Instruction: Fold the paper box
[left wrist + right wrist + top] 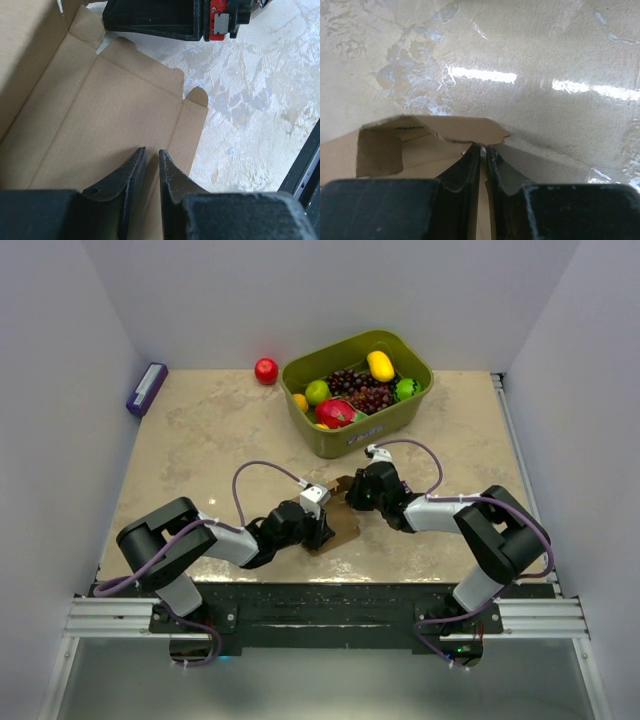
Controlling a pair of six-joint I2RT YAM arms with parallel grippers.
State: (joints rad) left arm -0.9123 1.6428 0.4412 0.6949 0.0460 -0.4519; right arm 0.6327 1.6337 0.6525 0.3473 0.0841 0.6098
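Observation:
The paper box (346, 528) is a brown cardboard sheet with creased flaps, lying on the table between the two arms. My left gripper (322, 530) rests low over its flat panel (115, 110). Its fingertips (151, 150) stand a narrow slit apart, with nothing visible between them. My right gripper (352, 498) comes in from the opposite side. Its fingers (482, 146) are shut on a raised edge of the paper box (445, 127), and a strip of cardboard runs between them. The right gripper's black body (150, 20) shows at the sheet's far edge in the left wrist view.
An olive-green bin (385, 430) full of fruit stands just behind the box. A red apple (266, 371) lies at the back of the table, to the left of the bin. A small purple box (147, 389) sits by the left wall. White walls enclose the marbled table.

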